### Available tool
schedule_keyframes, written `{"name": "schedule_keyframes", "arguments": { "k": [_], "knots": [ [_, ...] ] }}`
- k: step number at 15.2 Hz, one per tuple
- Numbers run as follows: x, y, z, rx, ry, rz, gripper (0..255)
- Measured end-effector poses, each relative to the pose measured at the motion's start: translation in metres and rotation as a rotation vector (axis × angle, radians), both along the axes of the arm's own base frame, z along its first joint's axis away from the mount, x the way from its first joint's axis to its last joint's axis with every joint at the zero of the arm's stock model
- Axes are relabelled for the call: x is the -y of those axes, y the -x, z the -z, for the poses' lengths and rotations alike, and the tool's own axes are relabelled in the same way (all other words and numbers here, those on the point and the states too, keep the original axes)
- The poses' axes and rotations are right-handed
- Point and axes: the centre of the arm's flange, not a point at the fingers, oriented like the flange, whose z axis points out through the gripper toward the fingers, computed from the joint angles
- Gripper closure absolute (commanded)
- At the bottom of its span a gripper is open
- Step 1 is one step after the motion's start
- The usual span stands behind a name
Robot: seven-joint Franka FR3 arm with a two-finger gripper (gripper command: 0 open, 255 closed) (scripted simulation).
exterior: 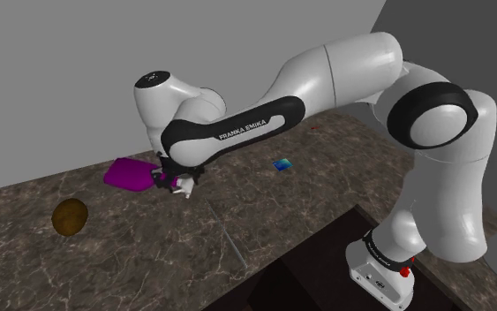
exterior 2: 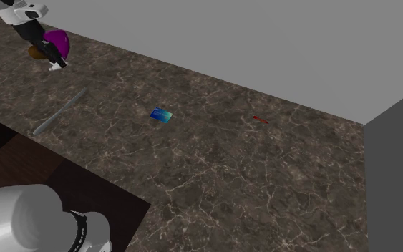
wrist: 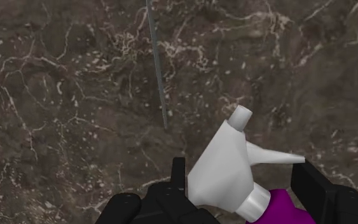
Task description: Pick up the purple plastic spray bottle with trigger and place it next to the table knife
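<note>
We see the gripper [wrist: 242, 170] clasped on the white trigger head of the purple spray bottle [exterior: 130, 172], the bottle at the shoulder view's left over the dark marbled desk [exterior: 326, 185], thin grey table knife [wrist: 158, 70] just beyond its nozzle, brown round lump [exterior: 70, 216] nearby.

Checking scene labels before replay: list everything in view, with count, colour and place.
spray bottle: 1, purple, white trigger head, at the gripper
table knife: 1, grey, flat on the counter between bottle and stand
round lump: 1, brown, counter, shoulder view's left
card: 1, blue-green, mid-counter
sliver: 1, red, beyond the card
counter: 1, dark veined
stand: 1, dark, shoulder view's lower right
arm: 1, white, dark joints
gripper: 1, black, at the bottle's head
</note>
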Motion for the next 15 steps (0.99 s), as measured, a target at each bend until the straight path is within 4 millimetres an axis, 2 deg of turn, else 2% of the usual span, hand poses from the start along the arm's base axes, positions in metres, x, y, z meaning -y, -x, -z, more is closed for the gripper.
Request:
{"name": "schedule_keyframes", "arguments": {
  "k": [10, 12, 15],
  "knots": [
    [-0.127, 0.034, -0.003, 0.0, 0.0, -0.001, 255],
    [-0.138, 0.038, 0.004, 0.0, 0.0, 0.0, 255],
    [-0.142, 0.04, 0.021, 0.0, 0.0, 0.0, 255]
  ]
}}
